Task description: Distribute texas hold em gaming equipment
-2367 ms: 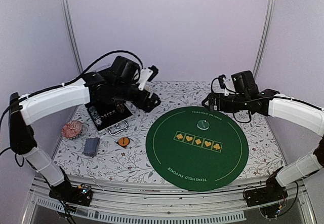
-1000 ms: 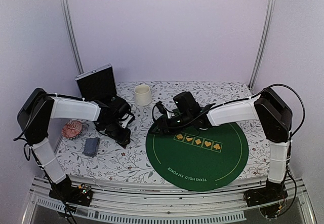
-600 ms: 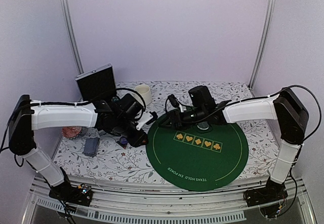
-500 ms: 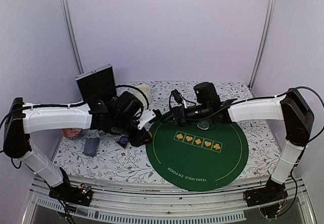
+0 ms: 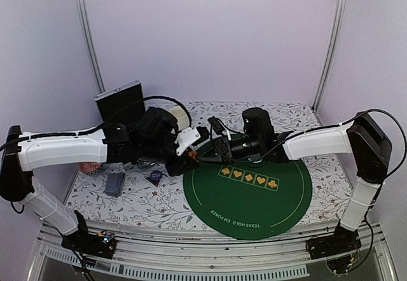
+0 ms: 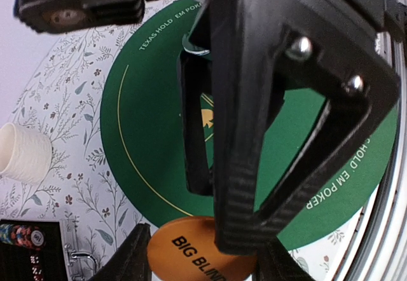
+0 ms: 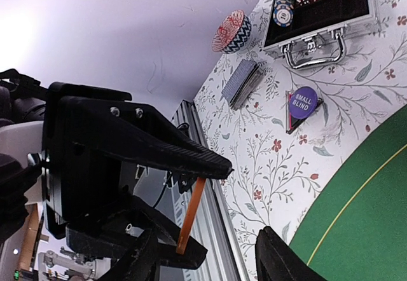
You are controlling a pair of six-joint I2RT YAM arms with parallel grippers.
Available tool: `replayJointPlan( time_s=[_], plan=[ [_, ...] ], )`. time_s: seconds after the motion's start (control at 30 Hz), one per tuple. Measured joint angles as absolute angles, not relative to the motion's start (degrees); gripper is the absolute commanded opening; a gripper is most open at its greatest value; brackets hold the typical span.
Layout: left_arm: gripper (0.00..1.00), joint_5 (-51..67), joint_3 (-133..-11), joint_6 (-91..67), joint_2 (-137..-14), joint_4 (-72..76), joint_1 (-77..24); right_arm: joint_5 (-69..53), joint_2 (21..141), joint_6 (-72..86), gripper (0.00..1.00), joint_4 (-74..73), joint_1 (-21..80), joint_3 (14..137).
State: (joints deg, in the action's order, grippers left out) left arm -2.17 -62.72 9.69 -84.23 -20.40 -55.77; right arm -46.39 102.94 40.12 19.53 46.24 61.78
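Orange disc [image 6: 197, 255] is shown by the left wrist view clamped in the left gripper [image 6: 202, 263] at the green mat's [image 6: 152, 135] edge, by the right wrist view edge-on facing the spread-open right gripper [image 7: 213, 255], and by the top view at the mat's far-left rim.

disc [image 6: 198, 257] orange | mat [image 5: 254, 201] green, yellow suits | tablecloth [image 5: 146, 201] white floral | cards [image 7: 240, 82] grey-blue | mug [image 6: 22, 154] cream

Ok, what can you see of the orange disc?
The orange disc is a thin, flat round token, plastic-looking, printed BIG BLIND in black. The left gripper clamps it by its rim, in the air near the green mat's left edge. The right wrist view shows it edge-on and tilted. The open right gripper faces it.
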Motion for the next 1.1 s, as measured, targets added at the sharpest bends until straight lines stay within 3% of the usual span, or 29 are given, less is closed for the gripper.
replayJointPlan(
  time_s=[0.1, 0.2, 0.27, 0.3, 0.4, 0.47, 0.73, 1.0, 1.1],
  plan=[
    [0.01, -2.5, -62.7, 10.2, -84.2, -20.0, -55.9, -47.4, 105.1, 41.3, 0.35, 20.6, 46.7, 63.2],
    [0.01, -3.4, -62.6, 10.9, -84.2, -20.0, -56.2, -48.6, 107.1, 42.7, 0.06, 22.0, 47.0, 64.6],
    [0.03, -3.9, -62.4, 11.1, -84.4, -20.0, -56.2, -49.4, 107.3, 42.8, 0.02, 22.6, 47.2, 65.1],
    [0.14, -4.6, -62.3, 11.4, -84.4, -20.0, -56.2, -49.3, 107.3, 43.8, 0.02, 22.1, 47.3, 65.2],
    [0.72, -5.6, -62.2, 11.7, -84.7, -19.7, -56.5, -48.8, 107.2, 44.9, 0.02, 21.5, 47.2, 65.2],
    [0.95, -5.6, -62.2, 10.7, -84.9, -19.9, -56.6, -48.1, 106.8, 44.2, 0.02, 20.8, 47.1, 64.7],
    [0.98, -2.2, -61.4, 0.3, -84.9, -25.3, -54.1, -42.2, 101.8, 37.7, 0.02, 11.8, 43.0, 54.2],
    [0.98, -3.0, -55.9, -12.5, -85.3, -32.0, -35.0, -38.4, 98.0, 33.9, 0.02, 4.3, 42.8, 50.2],
    [0.97, -5.1, -54.7, -14.2, -86.3, -33.5, -32.2, -37.7, 96.6, 32.9, 0.02, 3.8, 42.8, 50.2]
  ],
)
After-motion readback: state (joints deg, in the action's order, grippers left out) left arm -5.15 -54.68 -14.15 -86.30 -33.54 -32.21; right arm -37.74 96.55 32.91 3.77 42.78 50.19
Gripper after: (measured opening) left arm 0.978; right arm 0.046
